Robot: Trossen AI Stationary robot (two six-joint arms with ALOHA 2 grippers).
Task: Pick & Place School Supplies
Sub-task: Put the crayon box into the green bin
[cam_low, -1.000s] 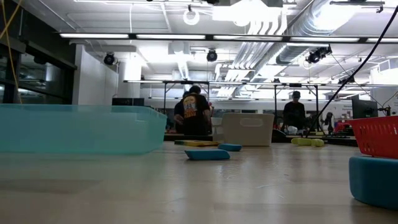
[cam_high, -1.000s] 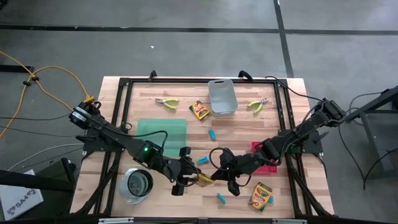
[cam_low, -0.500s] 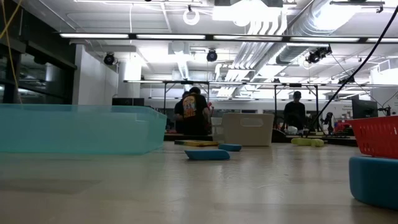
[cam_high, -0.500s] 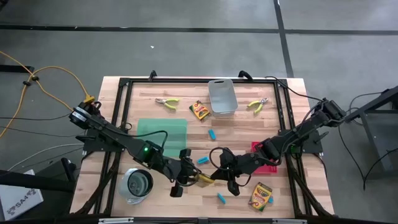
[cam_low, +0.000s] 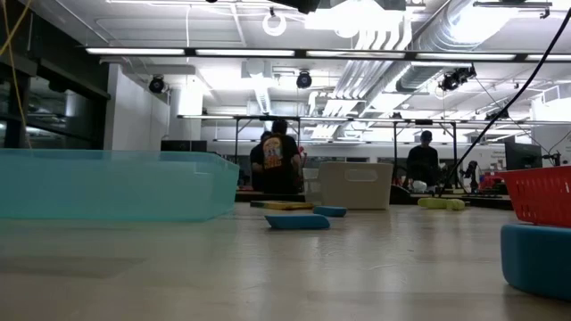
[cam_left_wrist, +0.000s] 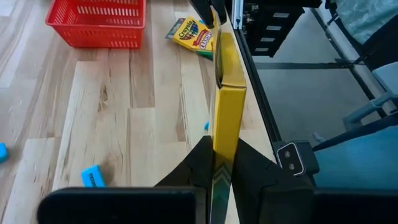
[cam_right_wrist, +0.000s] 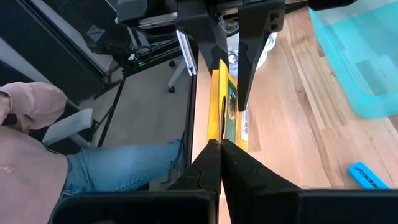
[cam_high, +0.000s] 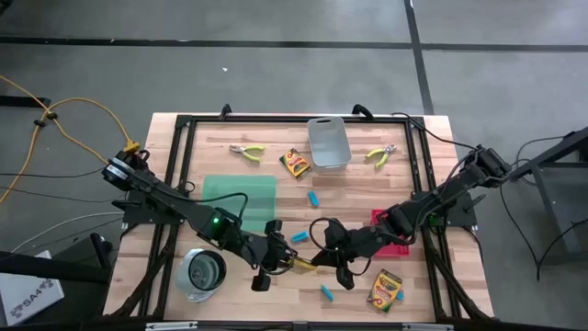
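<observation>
A yellow-and-green crayon box (cam_high: 301, 265) hangs above the table's near middle, between my two grippers. My left gripper (cam_high: 278, 261) is shut on its left end and my right gripper (cam_high: 322, 258) on its right end. In the left wrist view the box (cam_left_wrist: 227, 87) shows edge-on. A second crayon box (cam_high: 385, 291) lies flat at the near right and a third (cam_high: 295, 163) by the grey bin. Light-blue blocks (cam_high: 299, 237) (cam_high: 326, 292) (cam_high: 313, 198) lie on the wood. Two pliers (cam_high: 246, 150) (cam_high: 381, 154) lie at the far side. My left gripper pinches the box's left end (cam_left_wrist: 225, 146) between its two fingers, one on each broad face. The fingers come slanting down from the table's left, along the box. The box stands on edge, lifted clear of the table. My right gripper pinches the box's right end (cam_right_wrist: 219, 134) between its two fingers, one on each broad face. It comes slanting down from the table's right, along the box. The box reaches away from it to the other gripper's fingers (cam_right_wrist: 250, 50), clear of the table.
A red tray (cam_high: 393, 230) stands just behind my right arm. The green bin (cam_high: 241, 198) lies at the left, a round metal cup (cam_high: 202, 271) at the near left, the grey bin (cam_high: 328, 142) at the far middle. A seated person's leg (cam_right_wrist: 118, 162) shows beyond the near edge.
My left gripper has shut on the crayon box's left end, with its arm staying in place. The box has kept still in my right gripper.
</observation>
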